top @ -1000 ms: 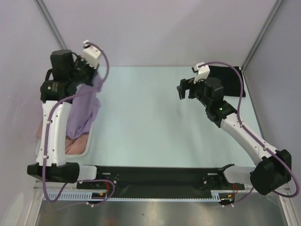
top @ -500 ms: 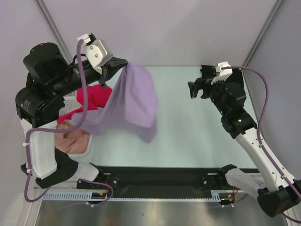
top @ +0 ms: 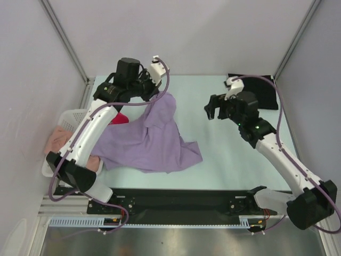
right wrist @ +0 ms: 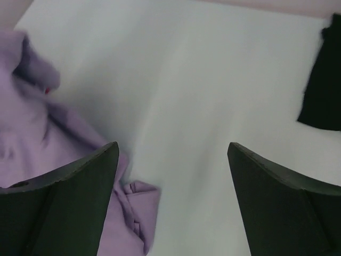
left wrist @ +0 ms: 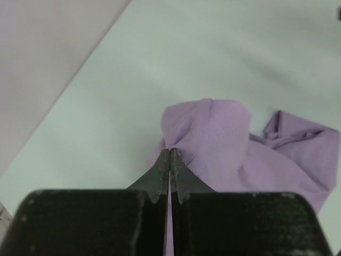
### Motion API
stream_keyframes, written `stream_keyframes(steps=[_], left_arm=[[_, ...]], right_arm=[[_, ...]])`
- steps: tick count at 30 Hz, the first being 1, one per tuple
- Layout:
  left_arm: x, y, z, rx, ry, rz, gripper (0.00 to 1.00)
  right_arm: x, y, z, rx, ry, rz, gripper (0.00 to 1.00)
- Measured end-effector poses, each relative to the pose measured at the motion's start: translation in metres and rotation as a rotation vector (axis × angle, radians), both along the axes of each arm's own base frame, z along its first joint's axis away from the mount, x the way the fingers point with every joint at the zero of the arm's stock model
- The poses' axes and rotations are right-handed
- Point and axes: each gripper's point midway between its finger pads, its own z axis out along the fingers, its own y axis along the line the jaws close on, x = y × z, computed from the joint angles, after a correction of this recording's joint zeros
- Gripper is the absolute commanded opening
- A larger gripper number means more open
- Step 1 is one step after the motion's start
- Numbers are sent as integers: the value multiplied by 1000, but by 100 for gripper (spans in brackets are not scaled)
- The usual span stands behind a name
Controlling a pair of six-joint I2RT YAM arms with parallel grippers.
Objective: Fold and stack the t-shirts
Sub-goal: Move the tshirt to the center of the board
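Note:
The lavender t-shirt (top: 152, 140) lies crumpled on the left half of the table, one end lifted. My left gripper (top: 158, 96) is shut on its upper edge; in the left wrist view the cloth (left wrist: 234, 149) hangs from the closed tips (left wrist: 170, 152). My right gripper (top: 213, 111) is open and empty above mid-table, to the right of the shirt; its view shows the shirt's corner (right wrist: 136, 208) at the lower left. The black folded t-shirt (top: 256, 88) lies at the back right, also in the right wrist view (right wrist: 324, 90). The magenta-red t-shirt (top: 120, 118) lies at least partly on the table beside the basket, and the peach-pink t-shirt (top: 59, 137) sits in the basket.
The white plastic basket (top: 73, 116) stands at the table's left edge, partly covered by the lavender shirt. Grey walls and metal posts enclose the table on three sides. The arm bases and a black rail run along the near edge.
My left arm has swung the lavender shirt out of the basket and lowered it to the right onto the table, where it now spreads. My right gripper has shifted slightly toward the near edge.

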Motion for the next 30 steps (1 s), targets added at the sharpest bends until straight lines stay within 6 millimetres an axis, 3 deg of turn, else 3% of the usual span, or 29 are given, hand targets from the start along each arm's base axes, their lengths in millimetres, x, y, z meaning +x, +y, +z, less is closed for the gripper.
stream_keyframes(steps=[2, 3, 5, 6, 9, 12, 15, 18, 19, 21, 24, 26, 27, 29, 30], left_arm=[[13, 15, -35, 34, 57, 52, 0], [17, 23, -48, 47, 77, 75, 1], [25, 34, -64, 62, 91, 103, 77], [26, 36, -69, 65, 98, 108, 99], [28, 42, -76, 82, 113, 133, 100], [31, 62, -75, 76, 122, 190, 100], [36, 138, -73, 39, 131, 388, 100], [25, 252, -82, 42, 141, 695, 100], [19, 277, -89, 50, 154, 767, 100], [6, 304, -111, 67, 203, 843, 100], [-10, 317, -153, 90, 316, 863, 100], [-20, 316, -177, 79, 390, 848, 95], [-25, 315, -186, 76, 417, 841, 91], [-32, 313, -197, 71, 446, 831, 67], [-34, 314, -202, 76, 456, 828, 55]], right_arm=[[-5, 22, -32, -14, 79, 73, 91], [-10, 34, -47, -23, 108, 115, 99], [-31, 65, -88, -59, 186, 237, 100], [-43, 82, -108, -80, 224, 298, 100], [-70, 117, -154, -138, 332, 416, 100], [-72, 142, -185, -176, 419, 455, 100], [-62, 159, -205, -196, 466, 452, 100], [-51, 174, -221, -218, 496, 443, 100], [-48, 177, -225, -225, 500, 439, 100], [-43, 183, -237, -245, 519, 427, 99], [-44, 187, -254, -294, 543, 411, 93], [-48, 188, -263, -326, 554, 412, 69], [-48, 187, -265, -339, 554, 406, 45], [-49, 187, -264, -351, 554, 406, 24], [-49, 187, -263, -355, 554, 401, 8]])
